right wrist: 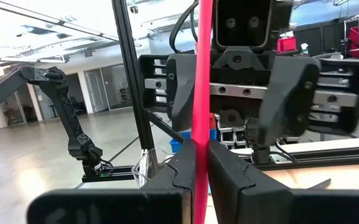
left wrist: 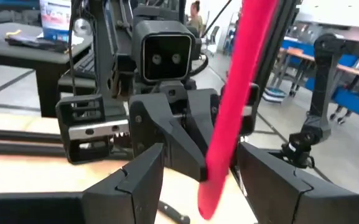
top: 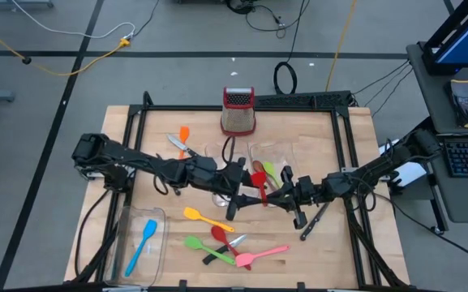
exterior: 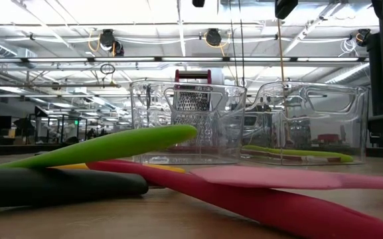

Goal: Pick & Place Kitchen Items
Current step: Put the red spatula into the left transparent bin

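Red and smooth, a slim plastic utensil (top: 263, 191) hangs above the middle of the wooden table (top: 347, 154), between the two facing arms. The right gripper (right wrist: 196, 163) has its dark fingers pressed tight on the handle. The left gripper (left wrist: 199, 171) stands wide apart around the same handle; whether either pad touches it is hard to tell. Other utensils lie in front: a flat pink spatula (top: 261, 255), a green spatula (top: 208, 247) and a yellow one (top: 202, 217). A blue spatula (top: 141, 246) rests in a clear tray (top: 159, 217).
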Controlling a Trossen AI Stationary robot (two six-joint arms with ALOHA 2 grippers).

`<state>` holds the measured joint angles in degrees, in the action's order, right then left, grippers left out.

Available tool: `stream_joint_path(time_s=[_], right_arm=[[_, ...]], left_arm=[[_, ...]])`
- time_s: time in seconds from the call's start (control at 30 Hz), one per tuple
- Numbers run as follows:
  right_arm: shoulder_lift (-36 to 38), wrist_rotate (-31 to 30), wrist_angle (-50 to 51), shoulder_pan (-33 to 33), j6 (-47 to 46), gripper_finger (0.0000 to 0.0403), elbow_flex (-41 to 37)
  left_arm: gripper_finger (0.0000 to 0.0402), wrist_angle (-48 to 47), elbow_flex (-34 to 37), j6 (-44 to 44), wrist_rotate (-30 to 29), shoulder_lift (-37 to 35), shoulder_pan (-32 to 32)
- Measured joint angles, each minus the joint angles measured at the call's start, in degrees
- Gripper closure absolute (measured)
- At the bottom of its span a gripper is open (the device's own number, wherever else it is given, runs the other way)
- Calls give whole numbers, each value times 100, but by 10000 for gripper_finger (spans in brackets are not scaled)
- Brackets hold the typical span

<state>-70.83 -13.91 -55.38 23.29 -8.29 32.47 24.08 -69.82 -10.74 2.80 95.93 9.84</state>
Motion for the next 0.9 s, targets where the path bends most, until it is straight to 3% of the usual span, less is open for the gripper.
stream_joint_path(time_s=[0.37, 0.47, 0.67, 0.9], right_arm=[[3, -186, 52, -1, 2, 387, -6], [2, -263, 99, -2, 0, 387, -4], [2, -332, 87, -2, 0, 387, -5], [-4, -401, 134, 2, -6, 365, -4]], left_arm=[[204, 19, 0, -143, 14, 1, -121], [248, 23, 0, -106, 11, 1, -126], [383, 41, 0, 92, 97, 1, -115], [392, -85, -2, 47, 145, 1, -108]])
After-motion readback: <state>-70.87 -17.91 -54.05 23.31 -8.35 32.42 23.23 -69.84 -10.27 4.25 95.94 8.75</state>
